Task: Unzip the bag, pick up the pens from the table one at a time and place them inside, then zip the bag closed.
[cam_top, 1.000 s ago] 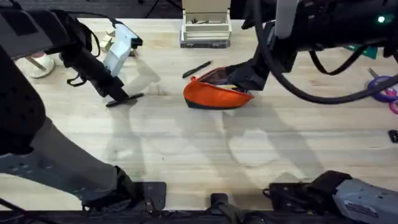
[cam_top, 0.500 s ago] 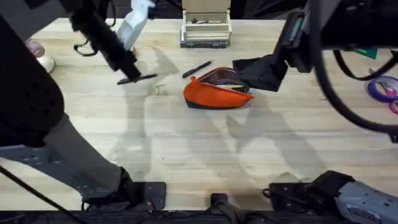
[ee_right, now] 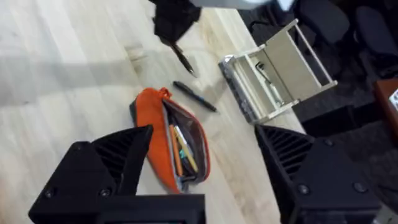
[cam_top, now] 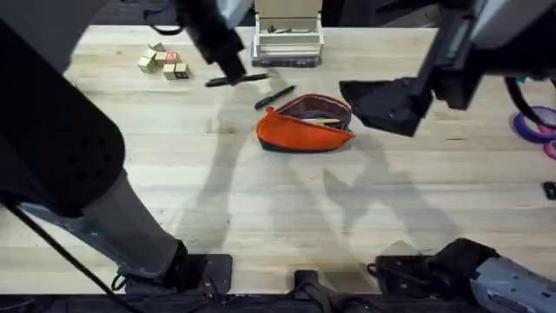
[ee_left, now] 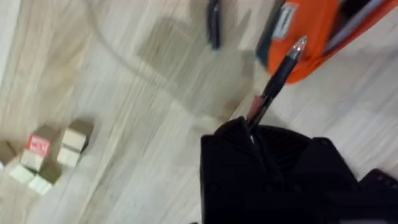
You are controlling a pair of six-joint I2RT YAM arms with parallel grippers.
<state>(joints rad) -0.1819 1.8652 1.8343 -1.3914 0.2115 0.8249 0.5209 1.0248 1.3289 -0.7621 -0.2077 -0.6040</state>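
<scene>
The orange bag lies unzipped in the middle of the table, with coloured pens showing inside. My left gripper hangs above the table just behind and left of the bag, shut on a black pen whose tip points toward the bag. A second black pen lies on the wood between that gripper and the bag. To the right of the bag, my right gripper is raised and open, with nothing between its fingers.
Small wooden blocks sit at the back left. A light wooden hinged box stands at the back centre, right behind the left gripper. Purple tape rings lie at the right edge.
My left gripper has lifted the pen off the table at the left and carried it right and back, toward the bag. The right gripper has drawn away from the bag to the right and risen.
</scene>
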